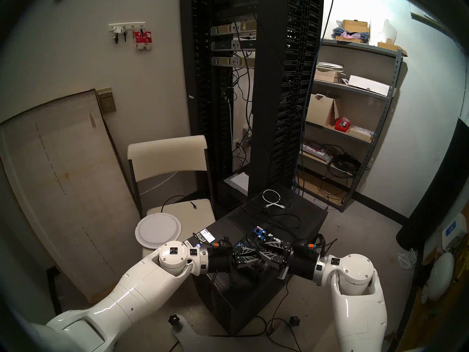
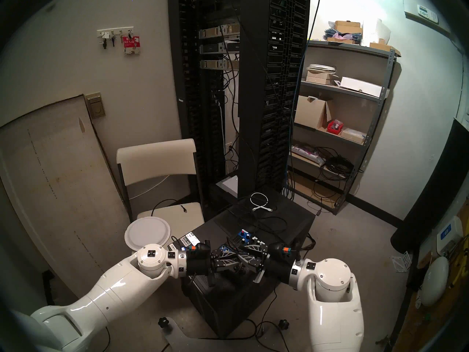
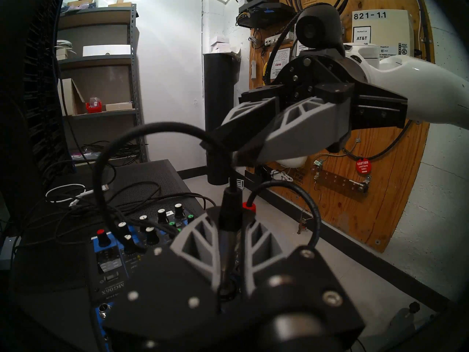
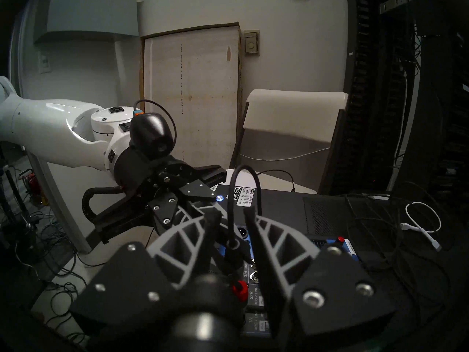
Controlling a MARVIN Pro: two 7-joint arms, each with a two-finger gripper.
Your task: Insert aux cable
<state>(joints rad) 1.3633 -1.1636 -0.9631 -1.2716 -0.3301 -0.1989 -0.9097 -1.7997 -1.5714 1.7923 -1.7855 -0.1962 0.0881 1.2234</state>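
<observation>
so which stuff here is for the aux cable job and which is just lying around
For the job:
- aux cable, clamped in the left gripper
- mixer with the jacks
- right gripper, open around the cable

Lying about:
- red-collared plug
- white cable
- paper plate
- chair

We count two robot arms, each bearing one gripper: the left gripper (image 1: 250, 255) and the right gripper (image 1: 264, 251). One audio mixer (image 1: 258, 233) sits on one black cabinet (image 1: 299, 216). At its ten o'clock stands one folding chair (image 1: 167, 153) carrying one white plate (image 1: 158, 229); at twelve o'clock lies one white coiled cable (image 1: 272, 199). One red-collared plug (image 3: 248, 208) and one aux cable (image 3: 229, 218) show.
</observation>
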